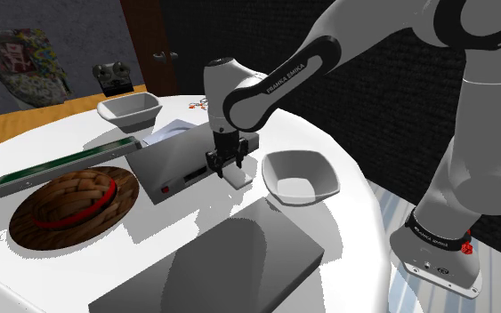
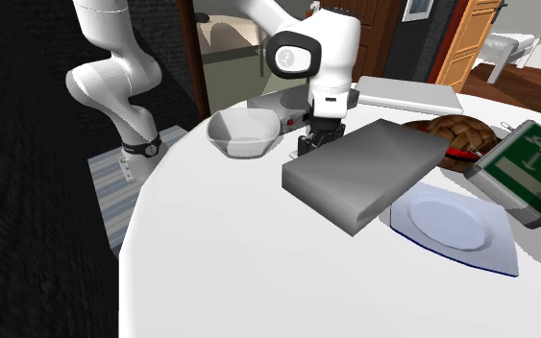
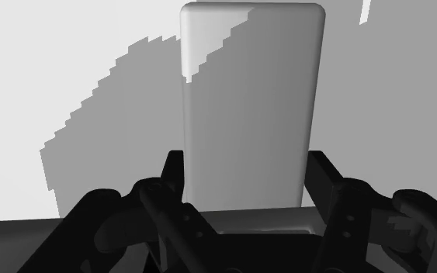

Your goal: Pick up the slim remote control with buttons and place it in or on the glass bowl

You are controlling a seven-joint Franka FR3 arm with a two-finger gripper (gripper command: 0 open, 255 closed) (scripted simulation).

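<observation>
I see remote point(image 3: 247, 108): plain white slim slab, flat on table point(image 1: 359, 244), clasped between fingers point(image 3: 170, 182). Bowl point(image 1: 300, 175): white, squarish, upright, just beside remote.

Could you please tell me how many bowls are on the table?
2. The near bowl sits toward the shoulder view's right of the table; the far bowl stands at its far edge, beyond the woven hat. Others could hide behind the arm.

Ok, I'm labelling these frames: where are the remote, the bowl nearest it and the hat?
remote point(image 3: 247, 108): wrist view, top face.
bowl point(image 2: 244, 146): second exterior view, outer wall.
hat point(image 1: 72, 192): shoulder view, crown.
</observation>
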